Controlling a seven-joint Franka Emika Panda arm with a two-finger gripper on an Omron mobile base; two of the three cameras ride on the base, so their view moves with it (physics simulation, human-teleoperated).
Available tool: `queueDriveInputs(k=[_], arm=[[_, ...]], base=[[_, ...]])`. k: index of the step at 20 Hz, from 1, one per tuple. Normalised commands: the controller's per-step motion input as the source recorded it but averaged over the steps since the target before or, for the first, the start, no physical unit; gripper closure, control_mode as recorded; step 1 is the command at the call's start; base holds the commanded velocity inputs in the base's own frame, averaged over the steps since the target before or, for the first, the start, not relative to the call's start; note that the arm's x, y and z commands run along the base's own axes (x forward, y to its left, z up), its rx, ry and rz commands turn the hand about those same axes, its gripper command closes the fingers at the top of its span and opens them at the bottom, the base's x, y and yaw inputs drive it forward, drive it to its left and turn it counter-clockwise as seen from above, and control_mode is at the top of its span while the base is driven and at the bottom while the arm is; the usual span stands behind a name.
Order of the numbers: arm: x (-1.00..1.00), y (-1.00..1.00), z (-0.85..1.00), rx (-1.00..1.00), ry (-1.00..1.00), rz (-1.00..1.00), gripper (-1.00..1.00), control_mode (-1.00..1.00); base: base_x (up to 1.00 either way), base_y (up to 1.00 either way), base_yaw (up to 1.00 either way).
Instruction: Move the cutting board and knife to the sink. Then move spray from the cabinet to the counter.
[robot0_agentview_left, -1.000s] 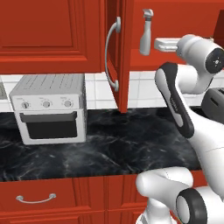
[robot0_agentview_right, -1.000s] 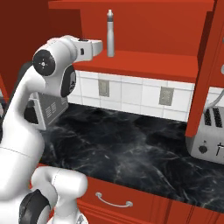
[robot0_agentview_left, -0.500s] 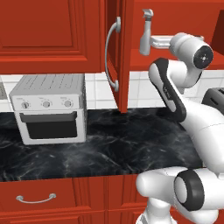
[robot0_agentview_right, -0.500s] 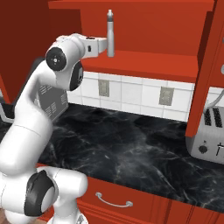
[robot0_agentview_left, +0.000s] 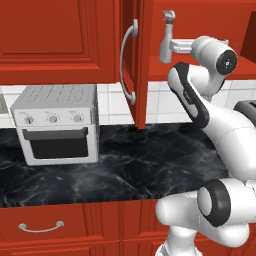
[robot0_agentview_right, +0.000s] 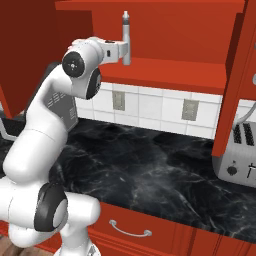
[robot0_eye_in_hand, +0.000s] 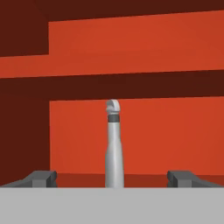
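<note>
A: Item 1, spray (robot0_eye_in_hand: 113, 144). Loc?

B: Upright on the red inner shelf (robot0_agentview_right: 165, 70) of the cabinet (robot0_agentview_left: 142, 60), door swung out. In hand view it's dead centre, base at 6 o'clock, nozzle head up toward 12. Stands alone, nothing crowding it, so approach from the front looks clear.

A: Item 2, pincer (robot0_eye_in_hand: 112, 178). Cond.?

B: Released, jaws spread wide. One tip at approx. 7 o'clock, the other at 5, bottle standing in the gap. No contact that I can see; whether the bottle is properly betw. the fingers or a bit beyond them, can't tell from that view. In right base view the pincer (robot0_agentview_right: 121, 50) is level w/ the lower body of the bottle and right up against it.

A: Why held that way?

B: Judgement: arm reaches in horizontally so the jaws can straddle the slim body below the neck, where a squeeze would hold steadier than at the trigger head.

A: Item 3, bench (robot0_agentview_left: 125, 165)?

B: Black marble-look, below the cabinet. Toaster oven (robot0_agentview_left: 57, 122) at 9 o'clock in left base view, toaster (robot0_agentview_right: 237, 160) at 3 in right base view. Open stretch betw. them, prob. the drop spot.

A: Board, knife?

B: Not listed here. Step in hand: the spray pickup, not yet gripped.
</note>
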Motion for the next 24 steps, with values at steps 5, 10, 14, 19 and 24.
queueDriveInputs(k=[5,10,14,19,24], arm=[[0.25,0.00,0.00,0.00,0.00,0.00,-1.00,-1.00],[0.32,0.00,0.00,0.00,0.00,0.00,-1.00,-1.00],[0.33,0.00,0.00,0.00,0.00,0.00,-1.00,-1.00],[0.25,0.00,0.00,0.00,0.00,0.00,-1.00,-1.00],[0.21,0.00,0.00,0.00,0.00,0.00,-1.00,-1.00]], base=[[0.00,0.00,0.00],[0.00,0.00,0.00],[0.00,0.00,0.00],[0.00,0.00,0.00],[0.00,0.00,0.00]])
